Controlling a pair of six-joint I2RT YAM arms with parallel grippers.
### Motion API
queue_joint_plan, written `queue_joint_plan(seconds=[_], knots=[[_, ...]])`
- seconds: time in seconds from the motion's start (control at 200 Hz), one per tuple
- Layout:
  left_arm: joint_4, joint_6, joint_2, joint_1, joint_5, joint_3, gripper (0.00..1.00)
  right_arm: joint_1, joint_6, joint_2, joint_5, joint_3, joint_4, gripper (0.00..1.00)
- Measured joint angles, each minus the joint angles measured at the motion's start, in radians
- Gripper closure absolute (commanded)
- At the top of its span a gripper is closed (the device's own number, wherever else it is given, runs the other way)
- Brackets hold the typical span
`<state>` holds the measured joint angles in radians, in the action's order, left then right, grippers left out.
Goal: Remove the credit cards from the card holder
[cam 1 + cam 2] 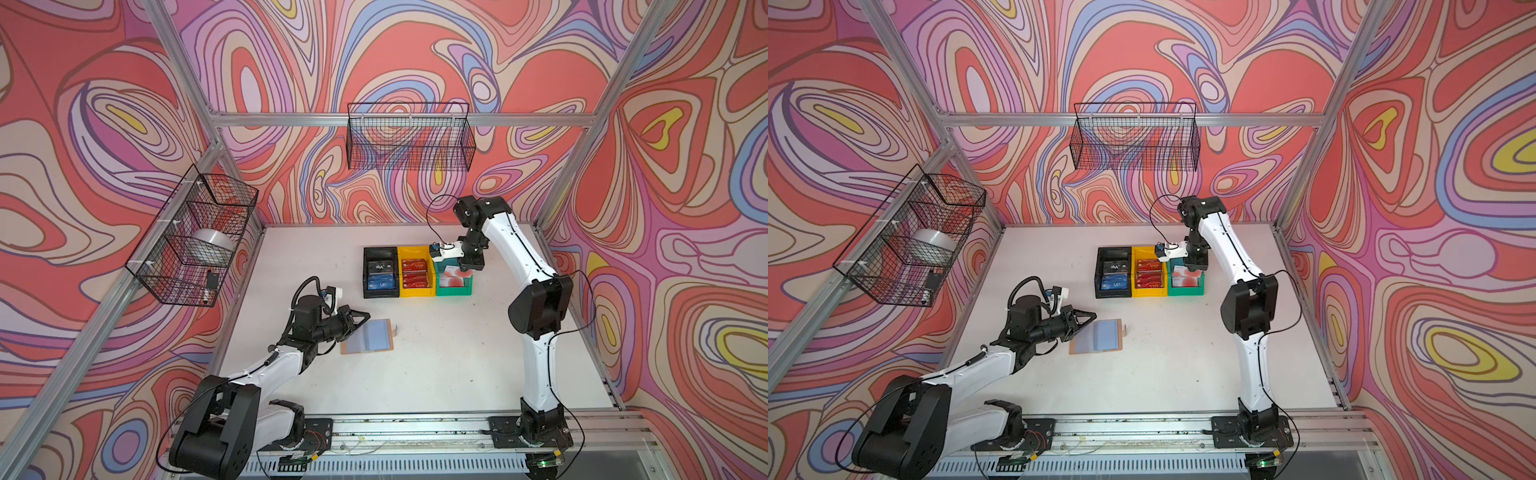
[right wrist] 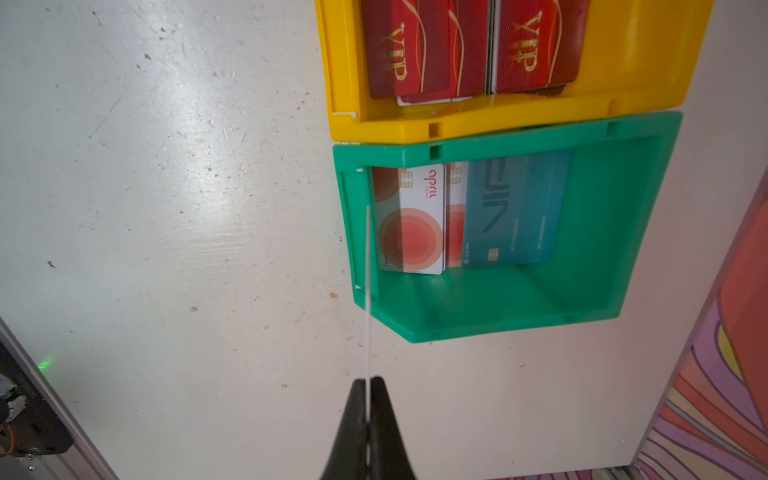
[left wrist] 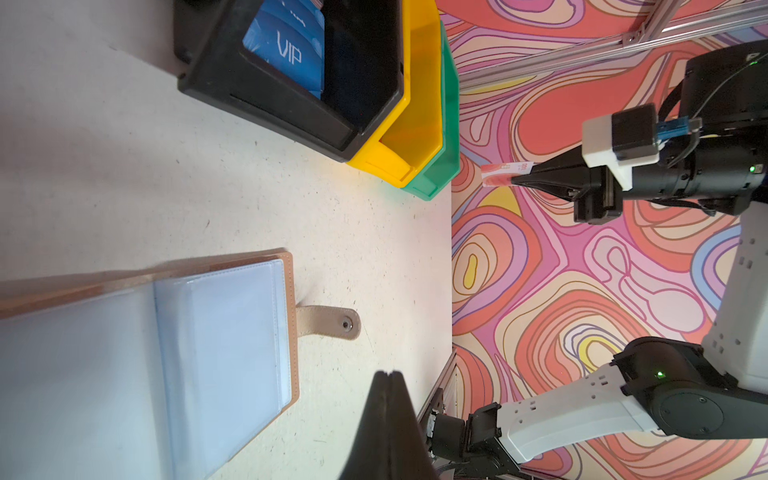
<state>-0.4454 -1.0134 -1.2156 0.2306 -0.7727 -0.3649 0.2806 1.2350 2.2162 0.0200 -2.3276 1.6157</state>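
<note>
Pinching a pale card (image 3: 500, 173) edge-on over the green bin (image 2: 498, 328): right gripper (image 2: 368, 380); left gripper (image 3: 388, 375) clenched empty beside open card holder (image 3: 220, 332).

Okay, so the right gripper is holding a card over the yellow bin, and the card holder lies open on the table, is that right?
Not quite. The right gripper holds the card over the green bin, not the yellow bin; the right wrist view shows it. The card holder does lie open on the table.
</note>
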Motion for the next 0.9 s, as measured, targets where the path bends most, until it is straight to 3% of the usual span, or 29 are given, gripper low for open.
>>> queue_joint_plan(seconds=[0.511, 0.901], knots=[[0.001, 0.007, -0.003, -0.026, 0.0, 0.0, 1.0, -0.007, 0.091, 0.134, -0.005, -0.046, -0.024, 1.0], [0.002, 0.015, -0.003, -0.036, 0.008, 0.0, 1.0, -0.017, 0.118, 0.148, -0.005, -0.043, -0.057, 1.0]])
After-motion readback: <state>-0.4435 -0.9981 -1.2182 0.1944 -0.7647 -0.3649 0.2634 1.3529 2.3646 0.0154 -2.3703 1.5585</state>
